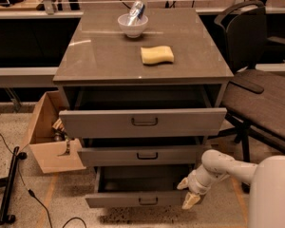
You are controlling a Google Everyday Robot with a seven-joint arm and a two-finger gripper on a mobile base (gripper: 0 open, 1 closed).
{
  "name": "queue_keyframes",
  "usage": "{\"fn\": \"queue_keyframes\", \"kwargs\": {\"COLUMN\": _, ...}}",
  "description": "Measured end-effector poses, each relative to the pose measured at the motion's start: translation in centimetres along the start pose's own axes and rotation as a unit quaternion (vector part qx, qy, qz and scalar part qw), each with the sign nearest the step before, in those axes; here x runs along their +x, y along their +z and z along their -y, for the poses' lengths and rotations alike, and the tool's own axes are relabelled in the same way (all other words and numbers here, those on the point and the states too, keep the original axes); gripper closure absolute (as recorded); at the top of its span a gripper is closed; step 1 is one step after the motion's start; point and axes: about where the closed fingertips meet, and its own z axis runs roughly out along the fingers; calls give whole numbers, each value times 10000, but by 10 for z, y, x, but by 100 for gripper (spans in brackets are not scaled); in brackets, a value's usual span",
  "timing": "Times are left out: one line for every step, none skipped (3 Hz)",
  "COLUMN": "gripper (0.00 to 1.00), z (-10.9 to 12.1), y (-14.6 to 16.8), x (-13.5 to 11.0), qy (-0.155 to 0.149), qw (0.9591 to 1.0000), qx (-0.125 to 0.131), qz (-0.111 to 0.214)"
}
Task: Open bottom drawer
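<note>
The grey cabinet has three drawers, all pulled out. The bottom drawer [142, 199] is the lowest one; it stands out the farthest, its flat grey front with a small dark bar handle [147, 201] low in the view. Above it are the middle drawer [142, 156] and the top drawer [142, 122]. My gripper [186, 194], on a white arm coming from the lower right, is at the right end of the bottom drawer's front. Its pale fingers [190, 201] are spread apart and hold nothing.
On the cabinet top [104, 56] are a white bowl [132, 25] with a can in it and a yellow sponge [157, 54]. An open cardboard box [50, 137] stands at the left. A dark chair [261, 94] is at the right. A black pole [9, 184] and cable lie on the floor.
</note>
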Motion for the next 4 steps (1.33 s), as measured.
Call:
{"fn": "queue_keyframes", "kwargs": {"gripper": 69, "z": 9, "y": -12, "x": 0, "qy": 24, "qw": 9992, "qx": 384, "qz": -136}}
{"fn": "queue_keyframes", "kwargs": {"gripper": 92, "z": 38, "y": -9, "x": 2, "qy": 101, "qw": 9955, "qx": 918, "qz": -199}}
{"fn": "queue_keyframes", "kwargs": {"gripper": 100, "z": 65, "y": 12, "x": 3, "qy": 67, "qw": 9926, "qx": 1211, "qz": -37}}
{"fn": "queue_keyframes", "kwargs": {"gripper": 100, "z": 91, "y": 38, "x": 9, "qy": -36, "qw": 9905, "qx": 1378, "qz": 5}}
